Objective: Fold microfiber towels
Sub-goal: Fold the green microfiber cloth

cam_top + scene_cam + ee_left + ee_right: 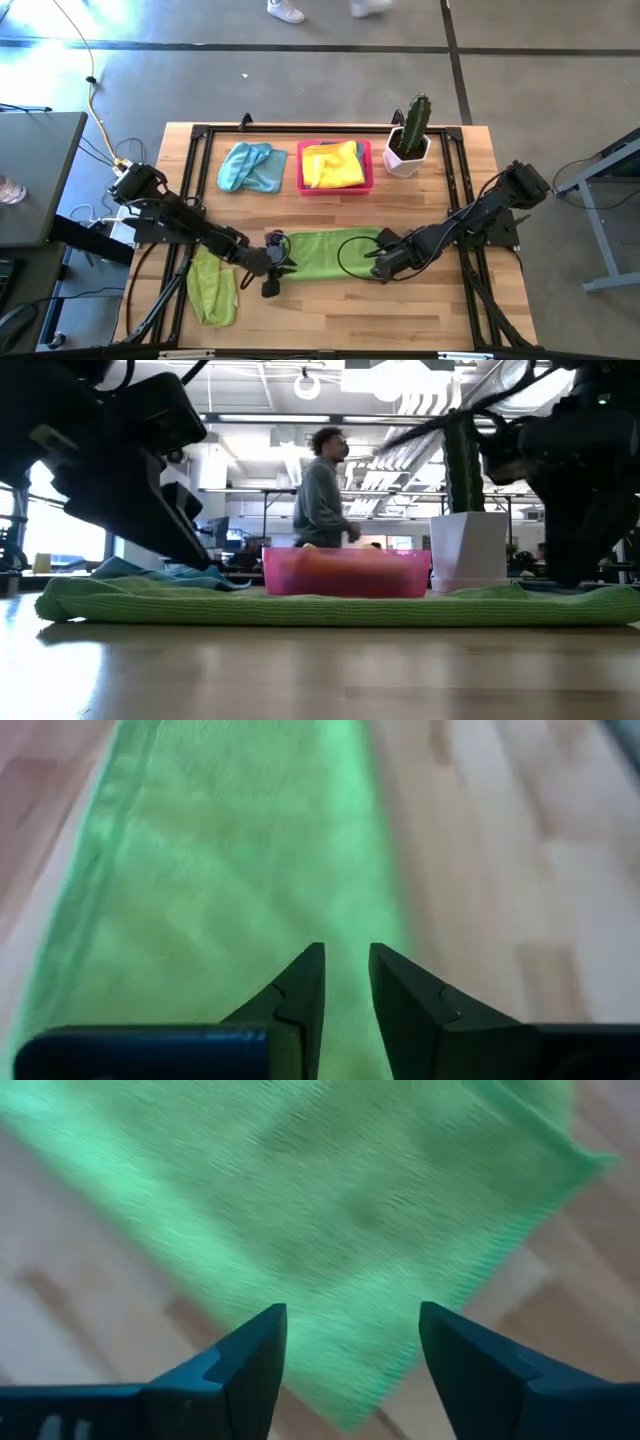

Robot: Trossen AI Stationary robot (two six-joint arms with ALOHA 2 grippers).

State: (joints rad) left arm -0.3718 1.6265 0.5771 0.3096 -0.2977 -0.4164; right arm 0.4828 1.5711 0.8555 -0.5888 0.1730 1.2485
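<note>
done: yellow towel in pink tray | now: lime green towel half-folded between my narrow left tool and wide, empty right tool | left: blue towel, second green towel

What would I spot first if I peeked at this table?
Two dark robot arms meet over a lime green towel spread flat in the middle of the table's near half, the left gripper at its left end and the right gripper, fingers open, at its right end. Behind it sits a bright pink tray holding a yellow towel, with a potted cactus to its right.
</note>
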